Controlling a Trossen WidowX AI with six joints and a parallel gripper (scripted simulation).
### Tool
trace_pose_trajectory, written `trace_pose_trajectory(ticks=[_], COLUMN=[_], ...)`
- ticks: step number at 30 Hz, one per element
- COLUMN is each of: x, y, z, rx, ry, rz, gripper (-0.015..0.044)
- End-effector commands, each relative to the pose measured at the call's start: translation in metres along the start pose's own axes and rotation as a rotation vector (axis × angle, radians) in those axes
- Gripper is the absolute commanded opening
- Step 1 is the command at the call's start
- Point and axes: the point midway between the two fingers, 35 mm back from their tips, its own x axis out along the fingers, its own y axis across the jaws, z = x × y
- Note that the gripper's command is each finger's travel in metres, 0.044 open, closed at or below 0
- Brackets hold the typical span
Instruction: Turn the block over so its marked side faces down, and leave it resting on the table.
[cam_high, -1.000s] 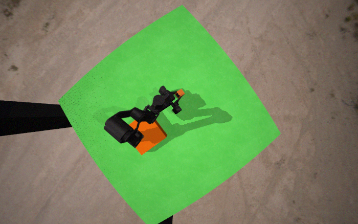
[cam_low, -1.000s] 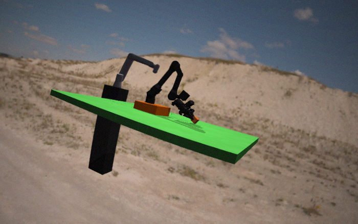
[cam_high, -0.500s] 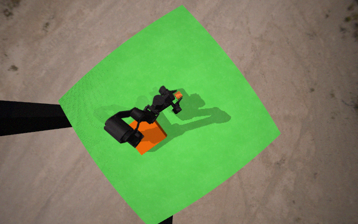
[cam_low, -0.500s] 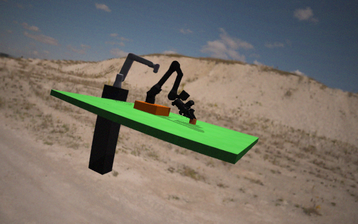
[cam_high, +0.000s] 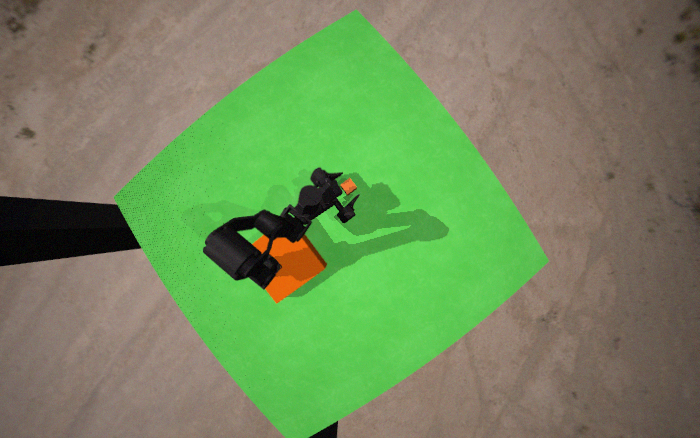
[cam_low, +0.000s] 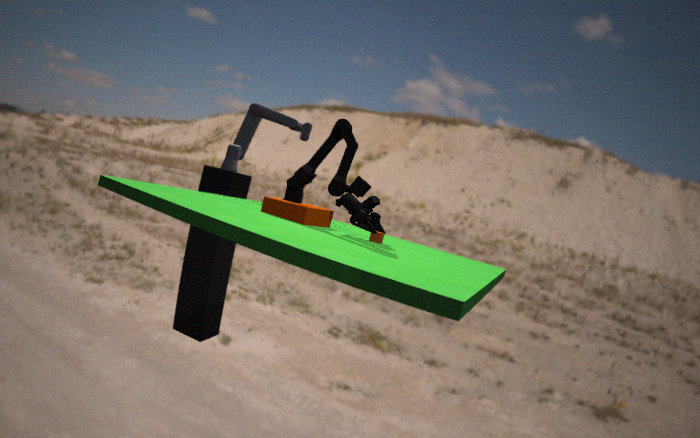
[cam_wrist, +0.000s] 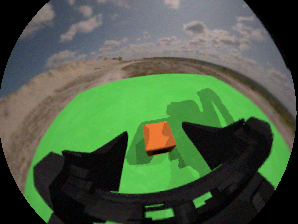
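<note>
1. The green table (cam_high: 412, 309) is filling most of the top view, tilted against the sandy ground; I am working near its middle.
2. An orange base slab (cam_high: 296, 266) is lying under the arm's shoulder, to the left of the work spot and well apart from the block.
3. The arm (cam_low: 340, 149) is reaching out from that slab and bending down toward the table.
4. The gripper (cam_high: 344, 195) is hanging low with its jaws spread wide and gripping nothing; in the wrist view both fingers are standing clear on either side of the block.
5. The small orange block (cam_wrist: 158, 136) is resting on the table between the spread fingers, touching neither. Its upper face is showing plain orange in the wrist view, with no mark that I can see.
6. I am judging this as the release step, with the block set down. Next move, as I read it: I am planning to lift straight back without brushing the block.
</note>
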Motion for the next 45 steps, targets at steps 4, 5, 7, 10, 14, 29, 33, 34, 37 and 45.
trace_pose_trajectory(ticks=[4,5,7,10,14,29,33,34,37,45], x=[0.0,0.0,0.0,0.0,0.0,0.006,-0.007,-0.013,-0.035,-0.049], y=[0.0,0.0,0.0,0.0,0.0,0.004,0.004,0.004,0.001,-0.001], z=[0.0,0.0,0.0,0.0,0.0,0.013,0.028,0.032,0.044,0.05], rx=[-0.004,-0.004,-0.004,-0.004,-0.004,-0.009,-0.009,-0.008,-0.004,-0.001], ry=[0.0,0.0,0.0,0.0,0.0,0.18,0.316,0.35,0.453,0.502], rz=[-0.002,-0.002,-0.002,-0.002,-0.002,0.002,0.002,0.001,-0.002,-0.004], gripper=[0.044,0.044,0.044,0.044,0.044,0.044,0.044,0.044,0.044,0.044])
